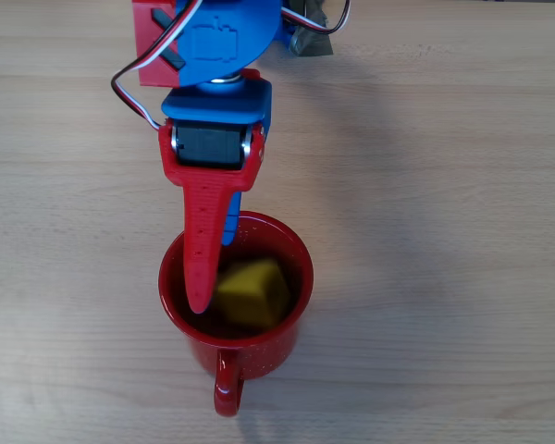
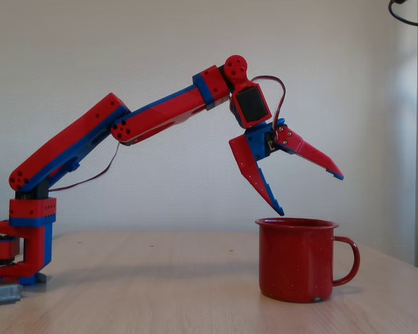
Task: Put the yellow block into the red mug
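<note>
1. Here, in the fixed view, the red-and-blue plastic arm (image 2: pixel 125 125) arches from its base at 8 o'clock toward the mug.
2. The gripper (image 2: pixel 310 191) hangs above the rim, its pointed jaws spread wide, holding nothing.
3. The glossy red mug (image 1: pixel 291 319) stands on the pale wooden table (image 1: pixel 444 185), its handle at 6 o'clock in the overhead view.
4. The yellow block (image 1: pixel 250 291) lies inside the mug.
</note>
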{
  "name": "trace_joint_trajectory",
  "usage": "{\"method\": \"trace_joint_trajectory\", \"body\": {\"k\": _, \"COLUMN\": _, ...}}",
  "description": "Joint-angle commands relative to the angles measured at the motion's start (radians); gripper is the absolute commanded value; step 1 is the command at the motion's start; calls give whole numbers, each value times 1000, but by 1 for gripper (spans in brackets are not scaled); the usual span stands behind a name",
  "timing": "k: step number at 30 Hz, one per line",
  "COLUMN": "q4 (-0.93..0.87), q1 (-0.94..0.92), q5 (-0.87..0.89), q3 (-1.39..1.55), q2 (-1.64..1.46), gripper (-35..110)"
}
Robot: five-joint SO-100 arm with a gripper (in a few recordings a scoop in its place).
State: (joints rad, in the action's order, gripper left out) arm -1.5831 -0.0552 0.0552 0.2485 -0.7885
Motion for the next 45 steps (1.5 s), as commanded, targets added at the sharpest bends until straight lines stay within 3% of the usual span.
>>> {"method": "trace_joint_trajectory", "body": {"k": 1, "q4": -6, "q1": 5, "q5": 20, "q3": -5, "q2": -100, "gripper": 43}}
{"method": "trace_joint_trajectory", "body": {"k": 14, "q4": 17, "q1": 17, "q5": 11, "q3": 17, "q2": -149, "gripper": 41}}
{"method": "trace_joint_trajectory", "body": {"k": 21, "q4": 67, "q1": 17, "q5": 14, "q3": 37, "q2": -199, "gripper": 6}}
{"method": "trace_joint_trajectory", "body": {"k": 25, "q4": 84, "q1": 17, "q5": 11, "q3": 52, "q2": -227, "gripper": 0}}
{"method": "trace_joint_trajectory", "body": {"k": 45, "q4": 146, "q1": 18, "q5": 3, "q3": 356, "q2": -641, "gripper": 0}}
